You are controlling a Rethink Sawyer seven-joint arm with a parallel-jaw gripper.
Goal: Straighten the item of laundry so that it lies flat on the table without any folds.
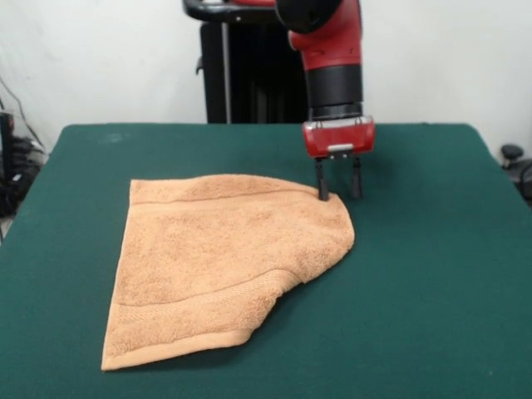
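Straddling the hand towel's (pixel 224 266) folded far-right edge, the gripper (pixel 338 196) stands spread, one finger on cloth, one on the table (pixel 432 274); the towel's bulk stretches down-left from it.

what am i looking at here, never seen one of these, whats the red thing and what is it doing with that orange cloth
The red and black thing is a robot arm, coming down from the top of the picture. The single picture is taken from across the table, facing the robot. At the arm's end is its gripper, a claw with two thin black fingers, here spread apart, so open. On the table, covered in dark green cloth, lies an orange-tan towel. It is not flat: its right side looks folded over, giving a rounded edge and a slanted lower edge. One finger sits at the towel's upper right edge, the other over bare table beside it. Nothing is held yet; whether the finger presses on the cloth I cannot tell.
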